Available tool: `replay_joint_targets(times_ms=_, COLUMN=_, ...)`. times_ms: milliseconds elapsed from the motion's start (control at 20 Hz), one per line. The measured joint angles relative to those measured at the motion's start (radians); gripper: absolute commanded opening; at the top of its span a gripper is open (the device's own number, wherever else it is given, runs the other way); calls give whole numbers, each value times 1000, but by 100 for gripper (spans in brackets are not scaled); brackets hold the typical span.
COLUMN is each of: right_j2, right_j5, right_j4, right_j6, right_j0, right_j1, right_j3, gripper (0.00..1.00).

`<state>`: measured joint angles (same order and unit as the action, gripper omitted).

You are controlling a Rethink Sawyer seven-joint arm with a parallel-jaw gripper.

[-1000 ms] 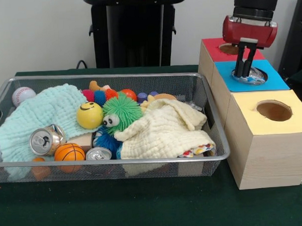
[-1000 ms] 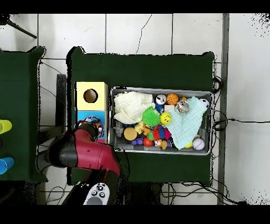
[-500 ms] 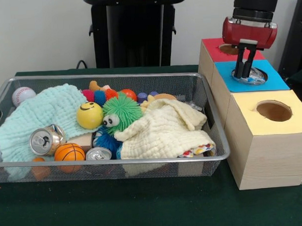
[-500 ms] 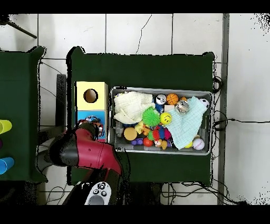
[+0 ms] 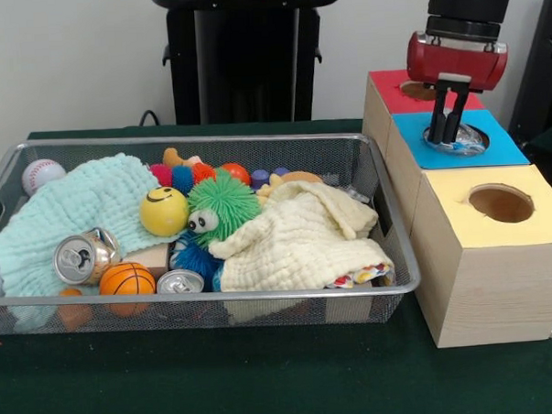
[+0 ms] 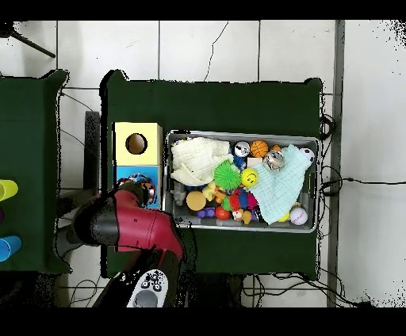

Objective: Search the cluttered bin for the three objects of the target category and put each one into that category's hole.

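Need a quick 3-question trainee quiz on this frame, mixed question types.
1. True or false: the gripper is over the blue box.
2. Which ball lies nearest the green spiky toy? A) baseball B) smiley ball C) basketball
3. Fill in: the cream cloth lies at the bin's end nearest the ___ box.

Key: 1 true; 2 B; 3 yellow.

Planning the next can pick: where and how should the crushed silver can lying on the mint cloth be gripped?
Come straight down on the crushed silver can and pinch across its dented side walls. It lies on its side, lid facing the camera, the mint green cloth behind it; the orange basketball crowds its near side.
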<state>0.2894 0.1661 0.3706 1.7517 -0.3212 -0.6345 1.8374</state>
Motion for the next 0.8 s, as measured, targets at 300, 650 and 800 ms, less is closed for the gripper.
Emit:
replay_joint_targets(times_ms=300, right_j2=-54, right_j5=108, right_j4=3, right_j6=0, right_j0=74, right_j1=-10, right_j3=-25, gripper=0)
replay_joint_targets(times_ms=650, right_j2=-112, right_j5=186, right_j4=2, right_j6=0, right_j0=146, right_j1=-19, right_j3=-37, gripper=0)
replay_joint_targets(times_ms=800, right_j2=-120, right_j5=201, right_j4=2, right_j6=0, right_j0=156, right_j1=-19, right_j3=-40, gripper=0)
